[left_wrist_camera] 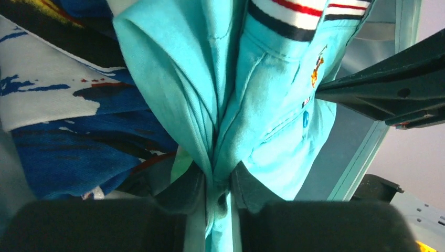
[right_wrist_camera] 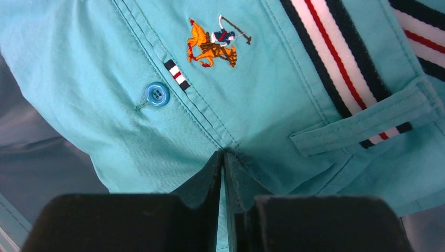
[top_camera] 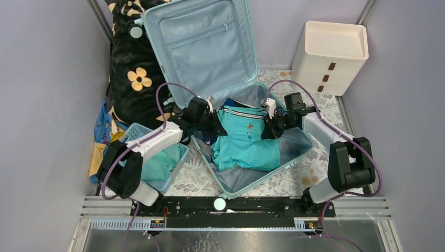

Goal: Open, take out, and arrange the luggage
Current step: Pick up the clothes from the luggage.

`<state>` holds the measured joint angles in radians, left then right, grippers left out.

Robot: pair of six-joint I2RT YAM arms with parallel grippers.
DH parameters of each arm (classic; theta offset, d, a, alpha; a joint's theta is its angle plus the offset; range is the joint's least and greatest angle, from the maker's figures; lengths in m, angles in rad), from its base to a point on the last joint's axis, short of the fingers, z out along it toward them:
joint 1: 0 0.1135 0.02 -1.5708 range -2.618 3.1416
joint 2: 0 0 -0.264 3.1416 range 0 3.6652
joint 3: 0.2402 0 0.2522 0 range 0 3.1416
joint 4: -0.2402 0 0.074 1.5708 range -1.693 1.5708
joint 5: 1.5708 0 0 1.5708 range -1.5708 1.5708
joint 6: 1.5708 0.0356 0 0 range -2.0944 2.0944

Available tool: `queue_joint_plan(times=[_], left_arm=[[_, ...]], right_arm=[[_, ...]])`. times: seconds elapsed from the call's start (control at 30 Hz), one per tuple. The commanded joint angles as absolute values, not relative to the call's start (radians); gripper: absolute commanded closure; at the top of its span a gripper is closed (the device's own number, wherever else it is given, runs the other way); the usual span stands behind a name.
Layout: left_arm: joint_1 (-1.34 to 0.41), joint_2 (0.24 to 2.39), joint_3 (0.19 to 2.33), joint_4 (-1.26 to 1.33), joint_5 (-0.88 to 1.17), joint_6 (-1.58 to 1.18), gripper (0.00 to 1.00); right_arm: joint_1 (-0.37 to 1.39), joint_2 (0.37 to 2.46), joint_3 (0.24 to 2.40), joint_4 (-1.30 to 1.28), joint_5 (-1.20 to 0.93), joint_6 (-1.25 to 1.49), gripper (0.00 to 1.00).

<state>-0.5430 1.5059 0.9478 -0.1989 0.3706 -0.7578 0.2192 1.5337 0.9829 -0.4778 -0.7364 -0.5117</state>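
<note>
- The suitcase (top_camera: 202,47) lay wide open on the table, lid propped up at the back against a black flowery blanket (top_camera: 131,68), with the bottom half right in front of both arms.
- The left gripper (top_camera: 218,126) (left_wrist_camera: 216,178) reached in over the case's left edge and was clamped on a bunched fold of the teal shorts (top_camera: 244,144) (left_wrist_camera: 273,79).
- The right gripper (top_camera: 265,128) (right_wrist_camera: 224,163) came in from the other side, fingers pinched nearly together on the same shorts (right_wrist_camera: 105,63), just below the little embroidered horse logo.
- So the shorts hung between the two grippers, over the case's bottom half.
- A blue and white cloth (left_wrist_camera: 78,136) sat under the shorts on the left.
- The blue basket (top_camera: 137,131) was just left of the case, and the cream drawers (top_camera: 328,58) were back right.
</note>
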Motion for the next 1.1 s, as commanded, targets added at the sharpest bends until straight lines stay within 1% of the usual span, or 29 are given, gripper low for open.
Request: queue_joint_plan(times=[0.0, 0.07, 0.13, 0.17, 0.2, 0.3, 0.37, 0.43, 0.5, 0.6, 0.63, 0.7, 0.73, 0.77, 0.93, 1.07], left_arm=[[-0.581, 1.484, 1.082, -0.268, 0.293, -0.708, 0.87], [-0.588, 1.469, 1.132, -0.337, 0.256, -0.683, 0.91], [-0.592, 1.460, 1.176, -0.376, 0.249, -0.682, 0.92], [-0.593, 1.458, 1.195, -0.384, 0.257, -0.689, 0.91], [-0.595, 1.460, 1.208, -0.387, 0.269, -0.703, 0.88], [-0.595, 1.486, 1.232, -0.392, 0.324, -0.747, 0.73], [-0.595, 1.507, 1.232, -0.386, 0.358, -0.755, 0.67], [-0.595, 1.521, 1.214, -0.371, 0.372, -0.759, 0.62], [-0.594, 1.529, 1.205, -0.356, 0.371, -0.763, 0.59], [-0.585, 1.548, 1.200, -0.329, 0.389, -0.774, 0.53], [-0.581, 1.555, 1.197, -0.315, 0.405, -0.783, 0.51], [-0.572, 1.566, 1.195, -0.288, 0.437, -0.806, 0.50], [-0.566, 1.573, 1.196, -0.280, 0.449, -0.822, 0.50], [-0.562, 1.578, 1.201, -0.279, 0.454, -0.837, 0.50], [-0.523, 1.601, 1.206, -0.290, 0.474, -0.964, 0.51], [-0.504, 1.611, 1.186, -0.268, 0.503, -1.051, 0.55]], right_arm=[[0.197, 1.548, 0.979, -0.521, -0.627, -0.571, 0.86], [0.197, 1.544, 0.982, -0.527, -0.641, -0.573, 0.85], [0.198, 1.543, 0.987, -0.534, -0.654, -0.575, 0.80], [0.197, 1.543, 0.990, -0.538, -0.661, -0.576, 0.78], [0.197, 1.543, 0.992, -0.542, -0.667, -0.577, 0.77], [0.197, 1.533, 1.001, -0.557, -0.706, -0.583, 0.72], [0.195, 1.514, 1.007, -0.569, -0.757, -0.592, 0.69], [0.194, 1.481, 1.011, -0.590, -0.831, -0.636, 0.64], [0.195, 1.429, 1.011, -0.609, -0.904, -0.693, 0.54], [0.222, 1.337, 0.999, -0.663, -1.007, -0.851, 0.31], [0.243, 1.318, 0.993, -0.698, -1.035, -0.917, 0.24], [0.284, 1.321, 1.011, -0.773, -1.082, -1.056, 0.15], [0.313, 1.325, 1.012, -0.761, -1.068, -1.061, 0.06], [0.349, 1.327, 1.009, -0.725, -1.027, -1.028, 0.01], [0.579, 1.341, 0.986, -0.526, -0.693, -0.821, 0.00], [0.732, 1.322, 0.930, -0.375, -0.410, -0.736, 0.00]])
